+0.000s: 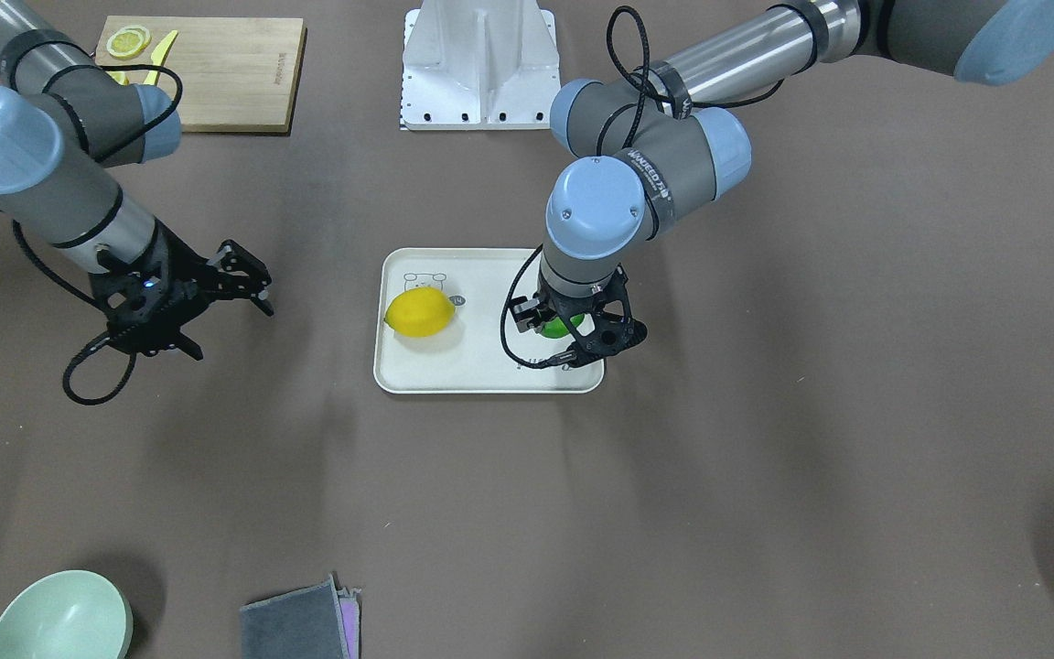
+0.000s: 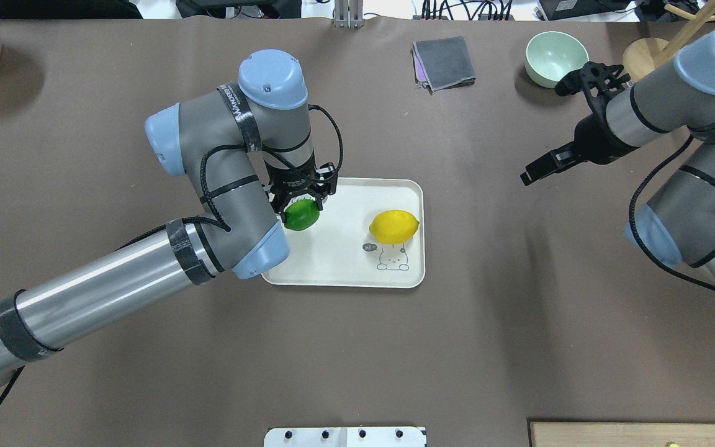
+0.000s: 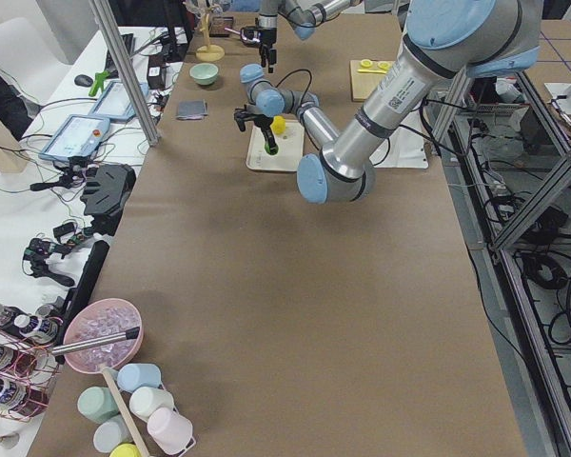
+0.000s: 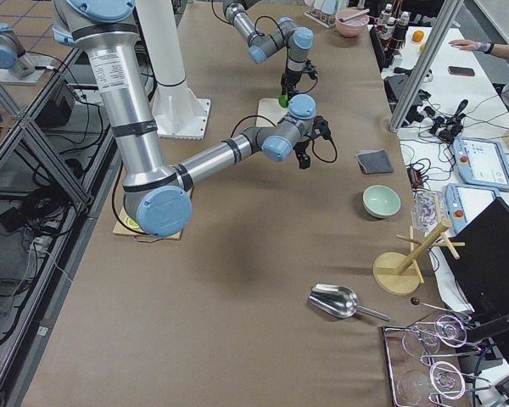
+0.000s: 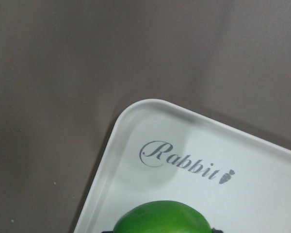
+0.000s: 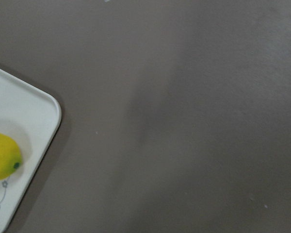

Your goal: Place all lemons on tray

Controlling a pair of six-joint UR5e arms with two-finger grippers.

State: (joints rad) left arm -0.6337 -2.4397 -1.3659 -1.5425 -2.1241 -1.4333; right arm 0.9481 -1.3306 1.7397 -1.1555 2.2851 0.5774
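Nearest, the tray [image 2: 345,270] is seen on the table [image 2: 519,347], with the yellow lemon [image 2: 394,226] lying at its right end. Just beyond, the green lemon [image 2: 301,216] is clamped across its middle by the left gripper [image 2: 300,207] over the tray's left end. It is judged light, firm and glossy, so a roll on release is possible. Farther off, the right gripper [image 2: 544,133] is held wide and empty.

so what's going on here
The left hand is closed on the green lemon above one end of the tray. I cannot tell whether the lemon touches the tray yet. The yellow lemon already lies on the tray. The right hand is open and empty, off to the side.
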